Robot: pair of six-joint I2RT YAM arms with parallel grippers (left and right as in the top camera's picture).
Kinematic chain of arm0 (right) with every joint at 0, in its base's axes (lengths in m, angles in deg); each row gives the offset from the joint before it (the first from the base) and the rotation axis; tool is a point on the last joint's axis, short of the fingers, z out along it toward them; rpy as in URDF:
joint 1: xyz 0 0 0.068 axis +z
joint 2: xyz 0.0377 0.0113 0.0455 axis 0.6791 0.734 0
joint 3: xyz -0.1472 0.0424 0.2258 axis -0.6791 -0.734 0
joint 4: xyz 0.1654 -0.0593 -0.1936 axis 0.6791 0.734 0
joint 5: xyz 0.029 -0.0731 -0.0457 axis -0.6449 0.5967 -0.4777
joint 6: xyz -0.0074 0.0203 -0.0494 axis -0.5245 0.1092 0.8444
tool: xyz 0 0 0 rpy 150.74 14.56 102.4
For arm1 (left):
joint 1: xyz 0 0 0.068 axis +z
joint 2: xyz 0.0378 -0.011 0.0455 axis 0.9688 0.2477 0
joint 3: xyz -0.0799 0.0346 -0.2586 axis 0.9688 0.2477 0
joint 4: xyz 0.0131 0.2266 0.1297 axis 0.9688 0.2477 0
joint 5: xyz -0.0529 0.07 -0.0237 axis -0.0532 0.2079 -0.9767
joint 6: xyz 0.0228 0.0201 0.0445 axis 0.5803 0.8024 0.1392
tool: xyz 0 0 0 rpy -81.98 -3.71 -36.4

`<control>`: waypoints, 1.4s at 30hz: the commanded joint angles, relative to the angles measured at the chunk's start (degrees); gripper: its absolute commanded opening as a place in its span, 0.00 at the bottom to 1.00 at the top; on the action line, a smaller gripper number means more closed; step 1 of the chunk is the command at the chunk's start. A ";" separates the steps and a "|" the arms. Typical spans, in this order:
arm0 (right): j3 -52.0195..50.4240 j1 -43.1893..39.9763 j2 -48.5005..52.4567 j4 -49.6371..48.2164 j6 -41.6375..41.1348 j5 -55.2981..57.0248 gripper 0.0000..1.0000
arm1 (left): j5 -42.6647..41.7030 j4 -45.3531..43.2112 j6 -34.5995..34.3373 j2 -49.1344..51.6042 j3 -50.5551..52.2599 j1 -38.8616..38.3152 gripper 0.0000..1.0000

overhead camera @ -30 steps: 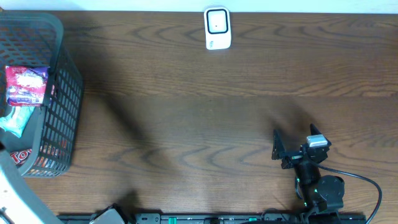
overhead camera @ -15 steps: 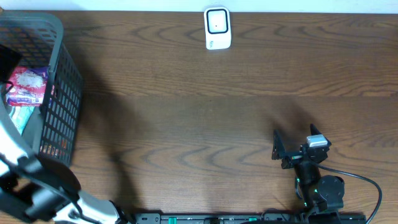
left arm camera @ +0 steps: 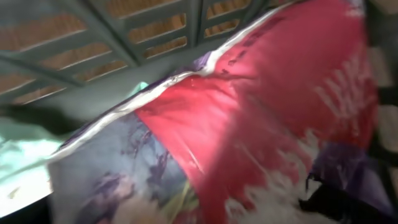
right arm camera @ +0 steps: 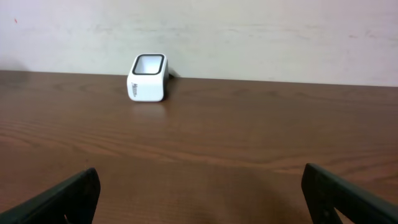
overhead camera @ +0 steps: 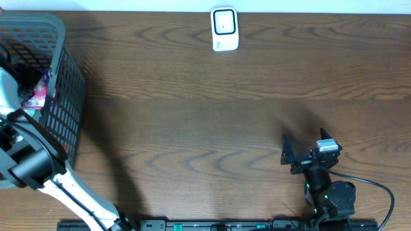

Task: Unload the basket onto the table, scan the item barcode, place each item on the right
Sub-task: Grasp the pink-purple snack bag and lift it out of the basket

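The item, a red and purple snack packet (left arm camera: 261, 106), fills the blurred left wrist view and lies in the grey mesh basket (overhead camera: 64, 115). Only a pink sliver of the packet (overhead camera: 42, 88) shows in the overhead view, under my left arm. My left gripper (overhead camera: 22, 70) reaches down into the basket just above the packet; its jaws stand wide with nothing gripped, and its fingertips are hardly visible. The white barcode scanner (overhead camera: 225, 29) stands at the far edge of the table, also ahead in the right wrist view (right arm camera: 148, 78). My right gripper (overhead camera: 305, 144) rests open near the front right, empty (right arm camera: 202, 186).
A pale green packet (left arm camera: 18, 168) lies beside the red one in the basket. The basket's mesh wall (left arm camera: 124, 37) rises close behind them. A dark wooden table (overhead camera: 205, 128) spans the view, with a pale wall (right arm camera: 249, 31) behind the scanner.
My left arm has swung in from the lower left and dropped its gripper into the basket, covering most of the packet. The right arm has not moved.
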 commanded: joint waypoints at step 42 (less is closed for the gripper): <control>-0.07 0.39 -0.20 0.17 0.72 0.52 0.99 | -32.92 5.20 -0.07 -48.39 0.48 -18.82 0.07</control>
